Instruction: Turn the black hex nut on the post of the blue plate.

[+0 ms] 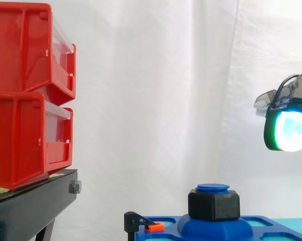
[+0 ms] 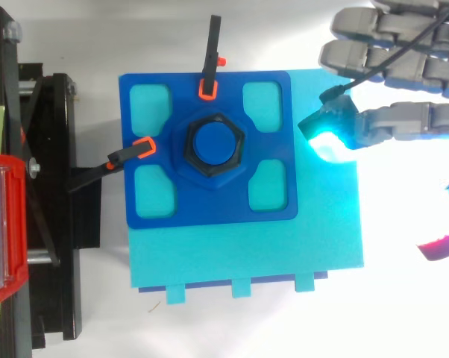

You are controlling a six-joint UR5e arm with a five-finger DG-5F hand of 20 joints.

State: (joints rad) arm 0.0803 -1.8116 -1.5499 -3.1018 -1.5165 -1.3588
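Hand point(image 2: 403, 123) released — fingers straight, nothing held. Black nut point(image 1: 213, 205) on the blue plate point(image 2: 209, 201) — below the hand, well apart.

Hand point(image 2: 403, 123) right of blue plate point(image 2: 209, 203): palm cropped, glare blurs fingertips point(image 2: 325, 133). Post point(image 2: 213, 143) shaft hidden inside black hex nut point(image 1: 213, 206). Red bins point(image 1: 20, 90) left of plate cropped.

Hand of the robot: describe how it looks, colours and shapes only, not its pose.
The hand has light grey, blocky, segmented fingers. Its fingertips are thick rounded pads in dark housings. In the side view a pad glows white-cyan with a green rim; in the top view a pad glows cyan.
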